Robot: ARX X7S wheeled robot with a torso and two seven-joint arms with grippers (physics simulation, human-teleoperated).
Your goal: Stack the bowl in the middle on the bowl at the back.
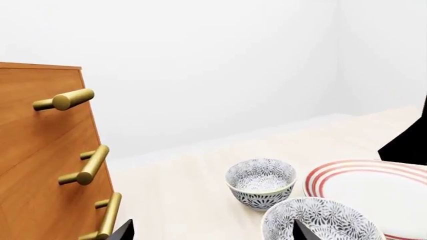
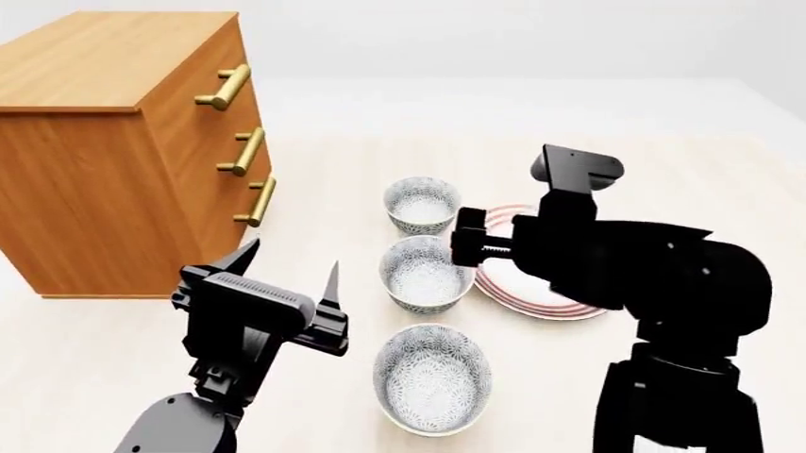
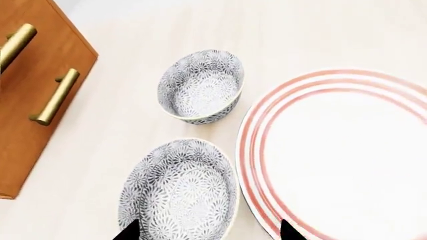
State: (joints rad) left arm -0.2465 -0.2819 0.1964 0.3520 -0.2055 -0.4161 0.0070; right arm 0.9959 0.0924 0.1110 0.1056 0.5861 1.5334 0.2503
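I'm hovering the right gripper (image 3: 207,232) over the middle bowl (image 2: 426,274), jaws spread wide, gripping nothing. Middle bowl is sitting on the table (image 2: 126,340), just beside the red-ringed plate (image 2: 529,293), w/ the back bowl (image 2: 422,204) right behind it, near the dresser (image 2: 113,142). Left gripper (image 2: 283,269) is hanging open, nearer the front bowl (image 2: 432,377).
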